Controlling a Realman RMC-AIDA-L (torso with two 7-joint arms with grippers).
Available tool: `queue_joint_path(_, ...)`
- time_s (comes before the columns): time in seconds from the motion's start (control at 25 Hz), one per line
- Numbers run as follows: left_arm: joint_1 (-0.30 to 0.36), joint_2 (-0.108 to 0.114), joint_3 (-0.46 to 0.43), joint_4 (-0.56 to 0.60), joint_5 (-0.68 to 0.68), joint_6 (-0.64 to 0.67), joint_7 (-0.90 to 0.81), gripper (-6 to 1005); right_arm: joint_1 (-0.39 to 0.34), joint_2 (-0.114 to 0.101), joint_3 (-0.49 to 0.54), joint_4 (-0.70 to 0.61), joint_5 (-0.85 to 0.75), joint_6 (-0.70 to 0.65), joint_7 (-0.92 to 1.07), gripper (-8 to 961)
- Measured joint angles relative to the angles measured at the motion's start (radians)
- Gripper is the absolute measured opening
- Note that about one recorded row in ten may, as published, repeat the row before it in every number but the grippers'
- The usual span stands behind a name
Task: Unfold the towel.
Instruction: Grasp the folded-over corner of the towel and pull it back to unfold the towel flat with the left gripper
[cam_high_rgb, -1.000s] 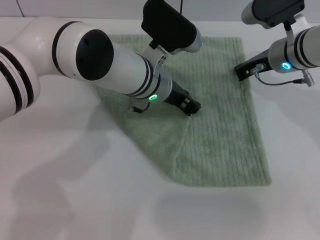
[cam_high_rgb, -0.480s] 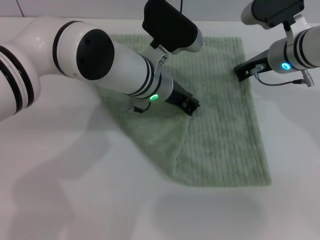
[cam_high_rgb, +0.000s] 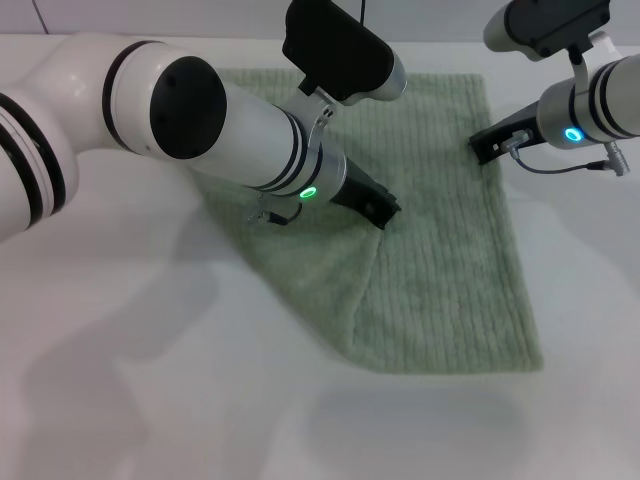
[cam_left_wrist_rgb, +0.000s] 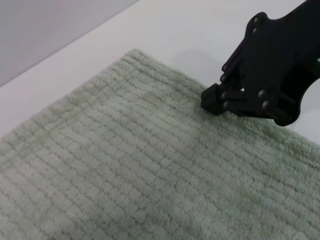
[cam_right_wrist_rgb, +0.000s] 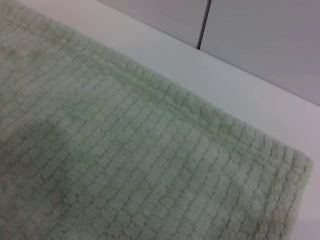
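1. The jaw state cannot be told for the left gripper (cam_high_rgb: 385, 208), which is seen only as a dark tip resting on the cloth at the centre of the head view; the right gripper (cam_high_rgb: 484, 145) is nearly closed and is seen as a black tip set at the cloth's right edge in the upper right of the frame.
2. Nearest the camera, the lower right corner of the towel (cam_high_rgb: 440, 290) is found below the centre of the head view, lying flat on the white table (cam_high_rgb: 150, 400).
3. A long axis running from the lower centre up toward the top of the frame is shown, with the right edge slanting slightly leftward as it rises.
4. A diagonal folded edge is seen on the lower left side, where a layer is doubled over beneath the left gripper.
5. Pale sage-green terry with fine parallel ribs and a raised hem is shown.
6. In the left wrist view, the right gripper (cam_left_wrist_rgb: 212, 98) is seen touching the towel (cam_left_wrist_rgb: 125, 165) near its rim.
7. In the right wrist view, a hemmed corner of the towel (cam_right_wrist_rgb: 150, 165) is shown against the table (cam_right_wrist_rgb: 210, 85).
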Motion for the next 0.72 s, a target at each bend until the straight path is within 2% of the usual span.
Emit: queue_joint_path(0.72,0.058,0.009,-0.063,-0.076,0.006,0.001,0.005,78,0.011,0.0,0.027,0.041,0.068,0.0,-0.082,23)
